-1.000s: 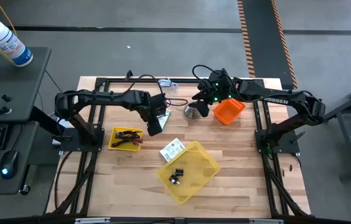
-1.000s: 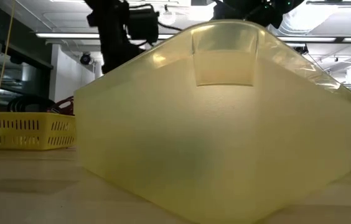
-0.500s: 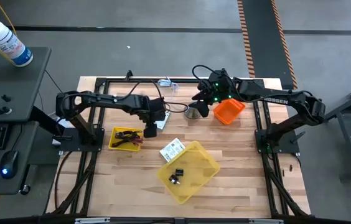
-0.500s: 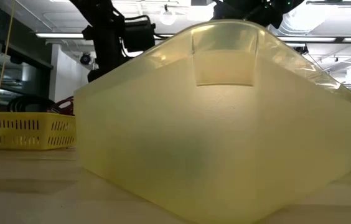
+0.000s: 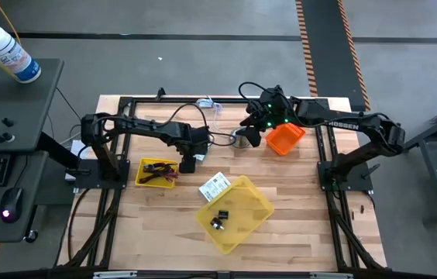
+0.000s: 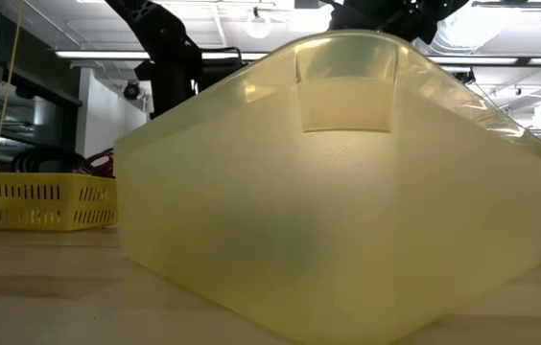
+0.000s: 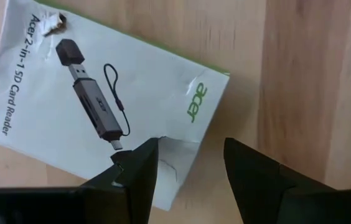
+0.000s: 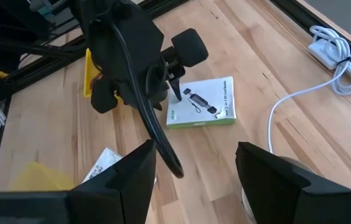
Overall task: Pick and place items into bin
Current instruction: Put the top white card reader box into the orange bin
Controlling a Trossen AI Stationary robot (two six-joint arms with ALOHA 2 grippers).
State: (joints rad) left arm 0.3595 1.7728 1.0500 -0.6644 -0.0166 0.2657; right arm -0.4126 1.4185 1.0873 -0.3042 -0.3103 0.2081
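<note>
High view: left gripper (image 5: 188,163) sits near table centre, about 9 o'clock of the silver cone (image 5: 239,139); its fingers can't be read here. The yellow bin (image 5: 235,212) is toward 5 o'clock of it, black clip (image 5: 219,220) inside. The printed label card (image 5: 214,187) lies at the bin's 11 o'clock rim. A small yellow basket (image 5: 156,172) sits at the gripper's 8 o'clock. The right gripper (image 5: 250,132) waits at the table's 12 o'clock end, beside an orange bin (image 5: 284,139).

Low view: the bin's translucent wall fills almost everything (arms only show above it); the basket is at 9 o'clock.

Left wrist view: fingers (image 7: 139,168) spread, empty, hovering over the white card-reader box (image 7: 101,102), one tip over its edge.

Right wrist view: fingers (image 8: 121,183) spread, holding nothing. The box lies flat just below the left gripper; a white cable (image 8: 325,62) lies well apart.
</note>
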